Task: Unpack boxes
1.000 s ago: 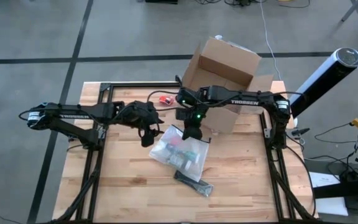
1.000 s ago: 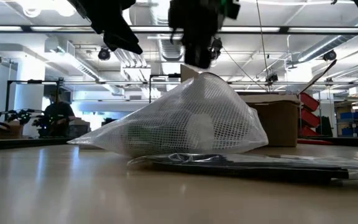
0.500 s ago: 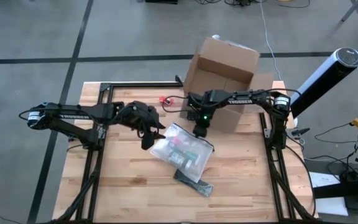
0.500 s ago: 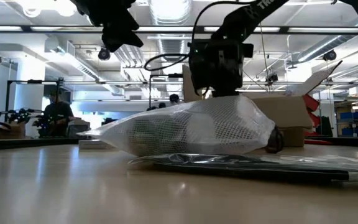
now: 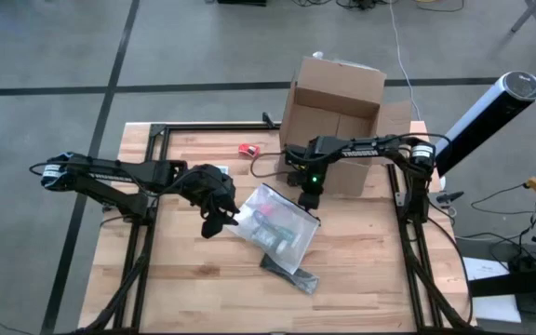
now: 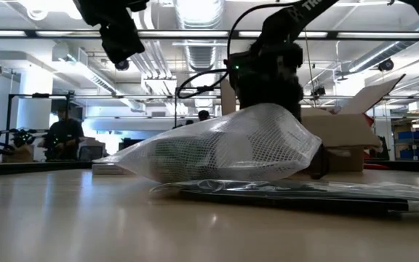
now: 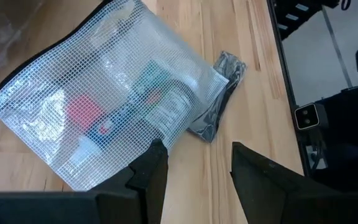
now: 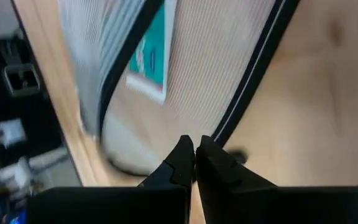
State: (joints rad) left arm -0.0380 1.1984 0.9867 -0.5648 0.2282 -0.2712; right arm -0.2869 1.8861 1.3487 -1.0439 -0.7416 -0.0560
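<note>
Cardboard box [image 5: 331,110] stands open at the table's [image 5: 380,270] far edge, just behind the pinched-shut right gripper [image 5: 309,197]; left gripper [image 5: 214,221], fingers [image 7: 151,171] parted, hovers by the mesh pouch [image 5: 273,221].

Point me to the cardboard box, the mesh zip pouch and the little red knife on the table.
cardboard box [image 5: 328,119], high view, on its open inside.
mesh zip pouch [image 5: 273,223], high view, on the middle of its top face.
red knife [image 5: 247,149], high view, on its red body.
</note>
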